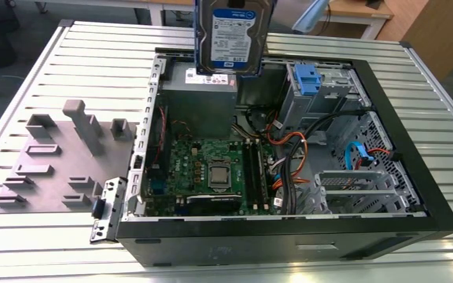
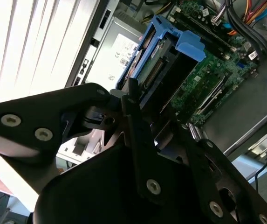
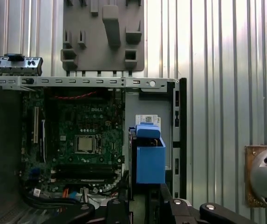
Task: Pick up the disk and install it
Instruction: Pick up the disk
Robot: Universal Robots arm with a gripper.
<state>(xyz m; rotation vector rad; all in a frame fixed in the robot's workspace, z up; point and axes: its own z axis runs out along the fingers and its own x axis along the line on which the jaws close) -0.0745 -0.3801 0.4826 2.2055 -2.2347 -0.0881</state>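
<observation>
disk [image 1: 233,35]: held upright, label facing out, at 12 o'clock above open computer case [image 1: 289,242]
gripper [image 2: 145,105]: pinching disk's blue-railed end

The disk [image 1: 233,35] — dull silver metal, glossy paper label, blue plastic rails. The table [image 1: 92,53] is ribbed, pale satin metal — the gripper [image 2: 147,109] smooth matt black.

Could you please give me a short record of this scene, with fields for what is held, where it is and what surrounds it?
held item: the disk, label facing the exterior view
gripper: the gripper, closed on the disk
disk position: upright in the air above the open computer case, near the power-supply box
installed: not yet
beside the case: grey fixture plate on the slatted table, at the exterior view's left
</observation>
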